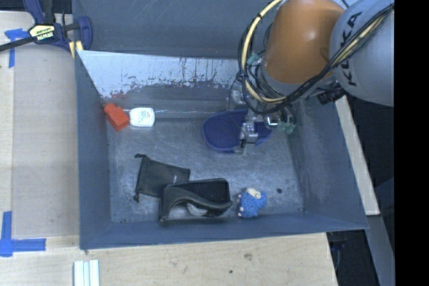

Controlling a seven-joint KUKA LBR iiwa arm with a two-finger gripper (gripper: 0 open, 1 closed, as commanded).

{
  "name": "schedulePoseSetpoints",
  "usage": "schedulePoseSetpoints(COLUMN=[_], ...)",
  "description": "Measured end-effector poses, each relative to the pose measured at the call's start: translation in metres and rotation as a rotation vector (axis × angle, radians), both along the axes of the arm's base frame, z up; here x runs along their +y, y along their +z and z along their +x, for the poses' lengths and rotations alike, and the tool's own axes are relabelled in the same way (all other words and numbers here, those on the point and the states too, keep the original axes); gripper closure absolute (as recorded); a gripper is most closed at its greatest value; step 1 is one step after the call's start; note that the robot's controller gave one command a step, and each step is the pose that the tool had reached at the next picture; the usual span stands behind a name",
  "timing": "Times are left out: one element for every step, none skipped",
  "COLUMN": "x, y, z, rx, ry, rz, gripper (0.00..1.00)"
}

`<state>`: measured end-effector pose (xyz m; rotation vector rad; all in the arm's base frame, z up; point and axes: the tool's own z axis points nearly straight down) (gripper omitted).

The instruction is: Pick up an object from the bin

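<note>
Gripper (pixel 249 135) sits low at the right edge of a dark blue rounded plastic dish (pixel 221 132), right of centre in the grey metal bin (pixel 94 164). Cannot tell whether its grip is parted or closed. Black shoe-like piece (pixel 194 197) and small blue-and-white lump (pixel 251 203) lie by the front wall.

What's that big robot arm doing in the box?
The robot's end effector is down inside the grey bin, right at a dark blue rounded thing near the back. I can't tell if it has hold of it. An orange block, a white piece and black flat things lie apart from it.
</note>
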<state>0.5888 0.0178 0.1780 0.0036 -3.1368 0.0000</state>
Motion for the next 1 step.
schedulePoseSetpoints(x=[-0.0158], y=[-0.1099], z=[0.0205], rx=[-0.01], ry=[0.134], rz=[0.001], gripper=[0.0])
